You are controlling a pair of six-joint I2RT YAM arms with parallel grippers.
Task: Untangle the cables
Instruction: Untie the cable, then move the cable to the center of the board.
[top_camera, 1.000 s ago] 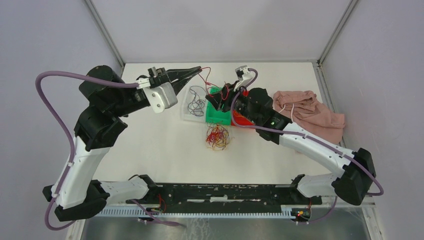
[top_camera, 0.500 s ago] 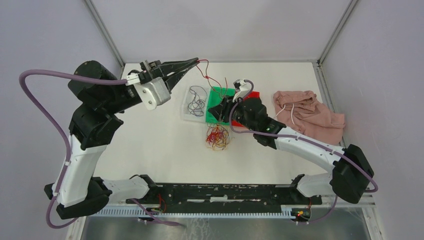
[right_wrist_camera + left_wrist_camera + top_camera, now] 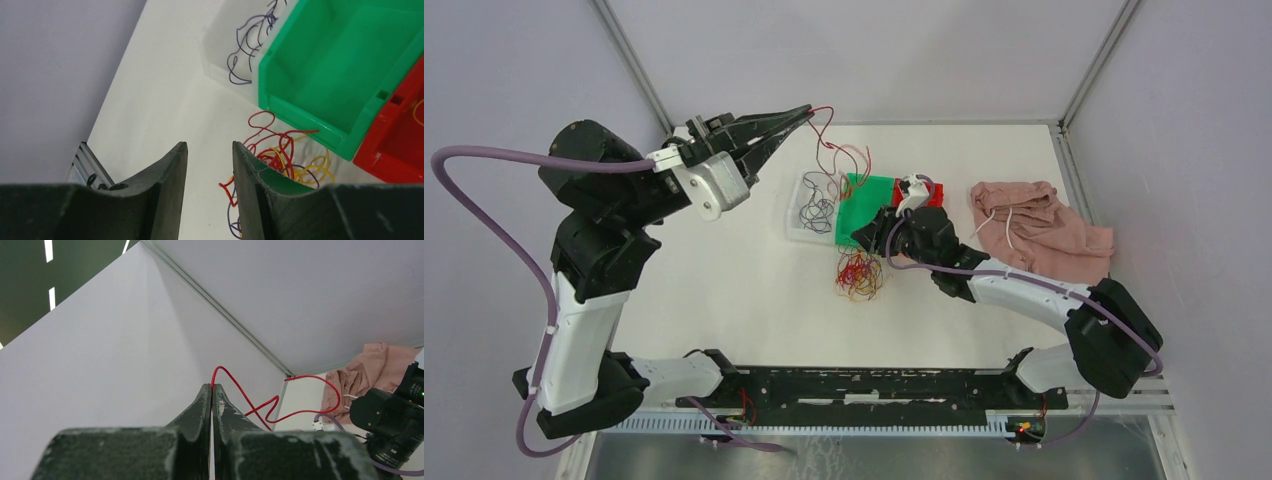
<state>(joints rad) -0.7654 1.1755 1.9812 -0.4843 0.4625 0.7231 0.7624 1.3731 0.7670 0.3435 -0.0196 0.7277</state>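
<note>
White tabletop [image 3: 724, 280] between grey walls: the left gripper [image 3: 212, 390], high at the far left, is pinched tight partway along a red cable [image 3: 280, 415] that loops down from its tips. The right gripper [image 3: 209, 147] hangs low, jaws partly apart and gripping nothing. A pink cloth [image 3: 1044, 225] lies to the right of it, the clear bin [image 3: 220, 60], green bin [image 3: 300, 115] and red bin [image 3: 395, 150] sit just beyond its fingers, and the tangle of cables [image 3: 280, 160] lies directly below.
</note>
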